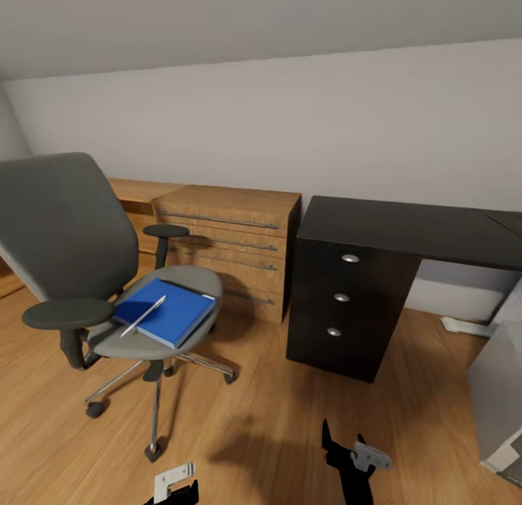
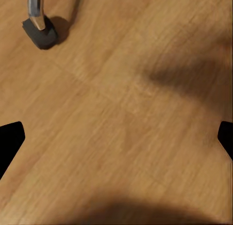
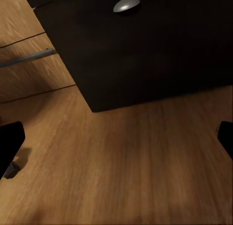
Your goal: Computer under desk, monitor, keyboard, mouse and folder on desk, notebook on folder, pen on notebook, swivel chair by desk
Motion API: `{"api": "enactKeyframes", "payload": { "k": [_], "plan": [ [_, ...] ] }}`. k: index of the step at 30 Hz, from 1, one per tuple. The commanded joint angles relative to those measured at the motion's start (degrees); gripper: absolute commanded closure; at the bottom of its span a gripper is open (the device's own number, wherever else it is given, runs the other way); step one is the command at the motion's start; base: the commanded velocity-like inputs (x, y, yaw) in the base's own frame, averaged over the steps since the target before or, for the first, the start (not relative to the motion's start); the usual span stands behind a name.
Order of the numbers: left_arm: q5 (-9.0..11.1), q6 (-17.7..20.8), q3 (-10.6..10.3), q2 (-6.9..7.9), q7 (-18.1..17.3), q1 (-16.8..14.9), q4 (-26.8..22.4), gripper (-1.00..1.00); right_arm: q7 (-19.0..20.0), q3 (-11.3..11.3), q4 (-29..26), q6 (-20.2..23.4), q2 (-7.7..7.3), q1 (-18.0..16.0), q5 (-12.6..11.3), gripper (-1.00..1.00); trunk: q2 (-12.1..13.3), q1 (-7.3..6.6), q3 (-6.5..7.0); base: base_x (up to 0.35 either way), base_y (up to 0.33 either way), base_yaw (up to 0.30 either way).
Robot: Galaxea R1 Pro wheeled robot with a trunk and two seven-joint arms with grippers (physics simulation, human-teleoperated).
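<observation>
The grey swivel chair (image 1: 65,236) stands on the floor at the left. On its seat lies the blue folder (image 1: 168,313) with the silvery pen (image 1: 143,315) across it. A thin dark edge shows along the folder's far side; I cannot tell if it is the notebook. The black desk (image 1: 413,229) stands to the right, its top bare here. A light grey box, the computer (image 1: 499,389), sits at the right edge. Monitor, keyboard and mouse are out of view. My left gripper (image 2: 116,137) hangs open over bare floor near a chair castor (image 2: 41,33). My right gripper (image 3: 116,137) is open, facing the desk's drawers (image 3: 145,50).
A light wooden cabinet (image 1: 232,240) stands against the wall between chair and desk. The chair's chrome star base (image 1: 156,389) spreads over the wooden floor. The desk's white leg foot (image 1: 467,325) shows at the right. Open floor lies in front of me.
</observation>
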Motion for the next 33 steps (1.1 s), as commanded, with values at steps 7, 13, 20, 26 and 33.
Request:
{"api": "enactKeyframes", "payload": {
  "k": [7, 13, 20, 26, 33],
  "plan": [
    [0.46, 0.22, -0.44, 0.07, 0.42, 0.00, 0.74, -1.00, 0.36, -0.14, 0.00, -0.06, -0.04, -0.03, -0.47, -1.00, -0.02, -0.01, -0.05, 0.000, 0.000, -0.278],
    [0.46, 0.22, -0.46, 0.11, 0.45, 0.00, 1.11, -1.00, 0.28, -0.14, -0.01, -0.06, -0.04, -0.03, -0.47, -1.00, -0.02, -0.01, -0.05, 0.000, 0.000, -0.287],
    [0.44, 0.22, -0.46, 0.05, 0.43, 0.00, 1.15, -1.00, 0.26, -0.14, -0.01, -0.04, -0.04, -0.03, -0.47, -1.00, -0.02, -0.01, -0.05, 0.000, 0.000, -0.299],
    [0.39, 0.20, -0.46, 0.11, 0.45, 0.00, 1.15, -1.00, 0.26, -0.14, -0.01, 0.01, -0.04, -0.03, -0.47, -1.00, -0.02, -0.01, -0.05, 0.000, 0.000, -0.300],
    [0.38, 0.22, -0.46, 0.12, 0.45, 0.00, 1.15, -1.00, 0.26, -0.14, 0.06, 0.02, -0.04, -0.03, -0.47, -1.00, -0.02, -0.01, -0.05, 0.000, 0.000, -0.300]
  ]
}}
